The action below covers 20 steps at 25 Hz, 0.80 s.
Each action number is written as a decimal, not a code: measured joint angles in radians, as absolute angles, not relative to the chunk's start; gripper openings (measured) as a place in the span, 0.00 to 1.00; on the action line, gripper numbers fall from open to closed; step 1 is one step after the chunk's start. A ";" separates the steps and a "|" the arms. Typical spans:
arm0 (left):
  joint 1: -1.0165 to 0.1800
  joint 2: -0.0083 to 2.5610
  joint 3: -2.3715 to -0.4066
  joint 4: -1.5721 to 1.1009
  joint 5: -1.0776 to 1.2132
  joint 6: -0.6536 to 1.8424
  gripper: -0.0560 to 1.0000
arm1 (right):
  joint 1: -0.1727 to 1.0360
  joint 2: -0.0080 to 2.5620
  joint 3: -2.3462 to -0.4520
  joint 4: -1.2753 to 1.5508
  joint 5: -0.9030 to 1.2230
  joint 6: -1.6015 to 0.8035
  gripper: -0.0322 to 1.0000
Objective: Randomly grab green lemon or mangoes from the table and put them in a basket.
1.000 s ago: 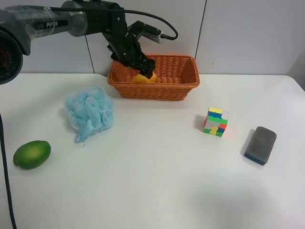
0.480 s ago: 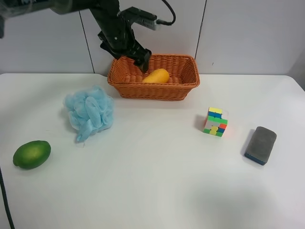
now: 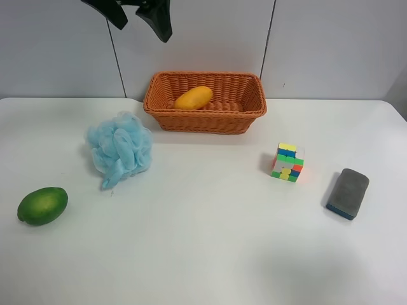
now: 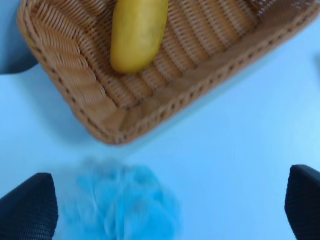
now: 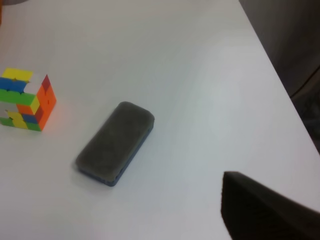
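Left hand (image 4: 172, 207) hangs wide, empty, above the basket (image 3: 205, 122) holding the mango (image 3: 193, 97); the green lemon (image 3: 42, 205) sits near-left on the table (image 3: 203, 241). A hasty reach could roll it or snag the blue puff (image 3: 119, 150).

Blue loofah (image 3: 119, 150), puzzle cube (image 3: 287, 162), grey eraser (image 3: 348, 193)

Nothing readable in any of the views, far as I can see. The colour cube (image 3: 287, 162) on the bench (image 3: 210, 241) only shows plain stickers, and the wicker basket (image 3: 203, 122) and grey sponge (image 3: 348, 193) carry no print.
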<state>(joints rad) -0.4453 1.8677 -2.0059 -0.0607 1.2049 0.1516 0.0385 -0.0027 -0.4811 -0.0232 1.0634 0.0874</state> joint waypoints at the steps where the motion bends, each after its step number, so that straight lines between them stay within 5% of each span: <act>1: -0.445 1.868 -2.006 -0.061 1.205 0.152 0.89 | 0.038 -0.003 -0.481 -0.023 1.063 0.087 0.99; 20: -0.381 0.835 -1.027 -0.089 1.077 0.145 0.93 | 0.038 -0.003 -0.481 -0.023 1.063 0.087 0.99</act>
<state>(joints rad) -0.3807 0.8351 -1.0271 -0.0889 1.0770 0.1453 0.0385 -0.0027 -0.4811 -0.0232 1.0634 0.0874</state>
